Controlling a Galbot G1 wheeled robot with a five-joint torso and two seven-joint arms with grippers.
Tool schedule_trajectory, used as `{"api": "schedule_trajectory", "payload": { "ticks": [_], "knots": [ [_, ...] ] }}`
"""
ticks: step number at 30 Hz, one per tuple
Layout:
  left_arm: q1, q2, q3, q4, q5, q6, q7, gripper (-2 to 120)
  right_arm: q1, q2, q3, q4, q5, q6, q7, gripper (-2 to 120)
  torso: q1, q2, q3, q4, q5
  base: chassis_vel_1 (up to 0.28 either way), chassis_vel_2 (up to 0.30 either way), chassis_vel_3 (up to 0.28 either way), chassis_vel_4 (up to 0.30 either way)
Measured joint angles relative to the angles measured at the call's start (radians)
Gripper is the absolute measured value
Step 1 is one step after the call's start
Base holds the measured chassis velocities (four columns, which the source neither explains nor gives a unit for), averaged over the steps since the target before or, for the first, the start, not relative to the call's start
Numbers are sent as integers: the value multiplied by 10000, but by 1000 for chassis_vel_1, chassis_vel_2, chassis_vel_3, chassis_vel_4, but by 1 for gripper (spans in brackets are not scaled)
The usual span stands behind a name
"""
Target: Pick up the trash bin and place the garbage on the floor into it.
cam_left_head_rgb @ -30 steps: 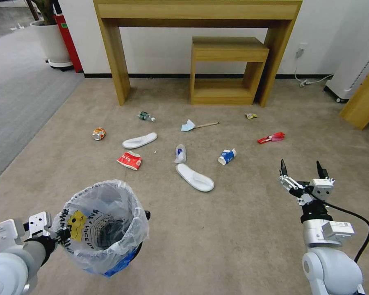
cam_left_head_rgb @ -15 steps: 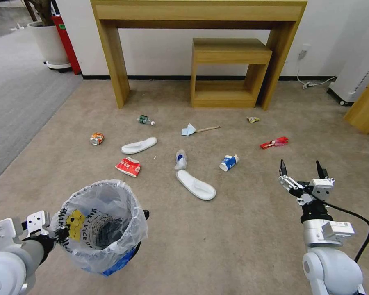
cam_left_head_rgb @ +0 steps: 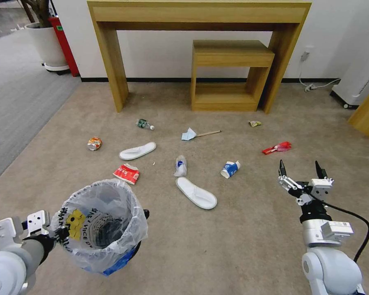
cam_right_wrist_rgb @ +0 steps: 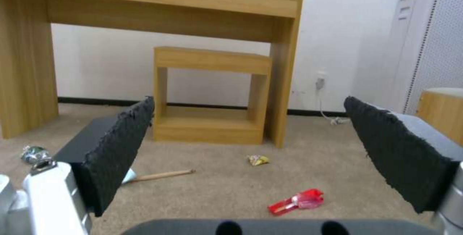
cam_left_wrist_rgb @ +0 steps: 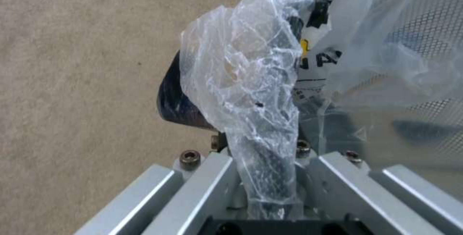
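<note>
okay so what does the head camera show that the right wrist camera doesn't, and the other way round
Head view alone: the left gripper shut on the rim of the trash bin, two white slippers, the orange can, the blue-white cup and a red packet.

Right wrist view alone: a close look at the right gripper's dark pads, spread wide with nothing between them.

Both: the beige floor, the wooden stick, the other red packet, the small yellow wrapper and the wooden table.

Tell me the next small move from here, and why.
Probably keep rolling forward toward the litter ahead on the floor, arms held still. The left gripper already holds the trash bin by its rim, so the bin is ready and the right gripper holds nothing.
</note>
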Motion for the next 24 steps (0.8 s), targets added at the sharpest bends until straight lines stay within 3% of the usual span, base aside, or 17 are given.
{"api": "schedule_trajectory", "payload": {
  "ticks": [24],
  "knots": [
    [-7, -49, -23, 0, 7, 0, 3, 1, 25, -29, -7, -100, -3, 38, -30, 100, 0, 0, 0, 0, 0, -78, 76, 81, -77]
  ]
}}
